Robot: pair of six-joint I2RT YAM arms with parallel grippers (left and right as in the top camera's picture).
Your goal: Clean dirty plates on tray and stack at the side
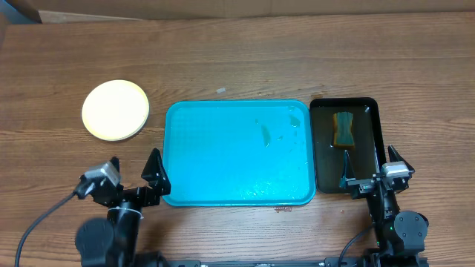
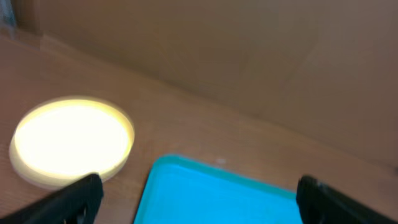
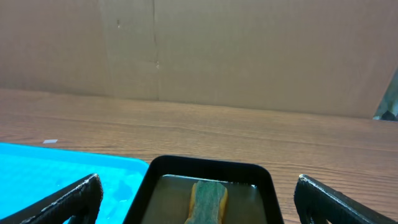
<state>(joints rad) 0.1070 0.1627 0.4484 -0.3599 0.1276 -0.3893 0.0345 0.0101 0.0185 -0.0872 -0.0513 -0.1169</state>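
Note:
The turquoise tray (image 1: 215, 156) lies mid-table with no plate on it, only wet streaks and a faint smear (image 1: 265, 133). The plates (image 1: 116, 110) sit on the table left of the tray as a round pale yellow-white pile. In the left wrist view the plates (image 2: 71, 138) look thick at the rim, and the side of the pile shows below the top one. My left gripper (image 1: 133, 167) hangs open at the tray's near left corner (image 2: 217, 193), nothing between its fingers (image 2: 74, 199). My right gripper (image 1: 371, 169) stands open and holds nothing at the near end of the black tray.
A narrow black tray (image 1: 369, 107) lies right of the turquoise one, holding shallow water and a yellow-green sponge (image 1: 344, 128), also seen as the sponge (image 3: 208, 200) in the right wrist view. A cardboard wall (image 3: 249, 56) stands at the table's far edge.

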